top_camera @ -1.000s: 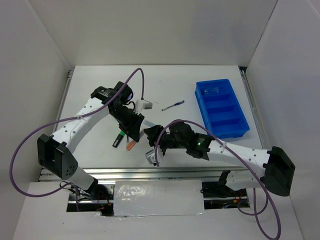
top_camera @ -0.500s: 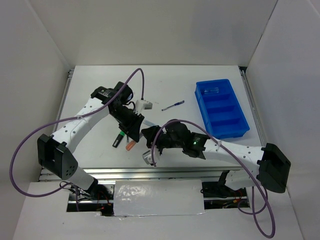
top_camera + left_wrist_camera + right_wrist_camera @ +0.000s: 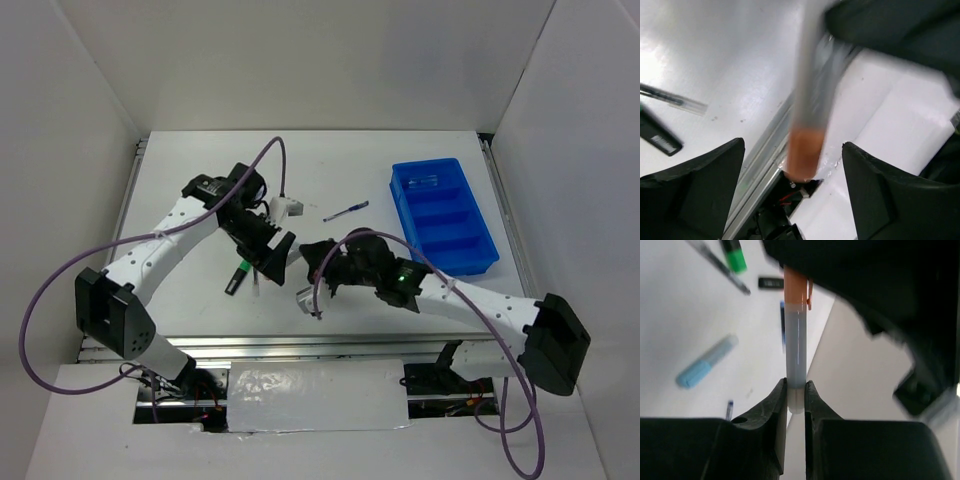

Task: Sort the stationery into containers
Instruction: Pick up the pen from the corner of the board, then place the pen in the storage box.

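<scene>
Grey pen [image 3: 796, 340] — orange-capped — is clamped at its tail by the right gripper [image 3: 796, 399]; jaws nearly closed. Left gripper [image 3: 792, 149] gapes wide around its capped end.

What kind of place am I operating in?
Probably a lab robot test cell: a white table boxed in by plain white panels, with a blue tray and loose pens.

Legible text: none | black highlighter [image 3: 660, 142]: faint print on barrel, too blurred to read | small black object [image 3: 771, 282]: pale marks, unreadable
</scene>
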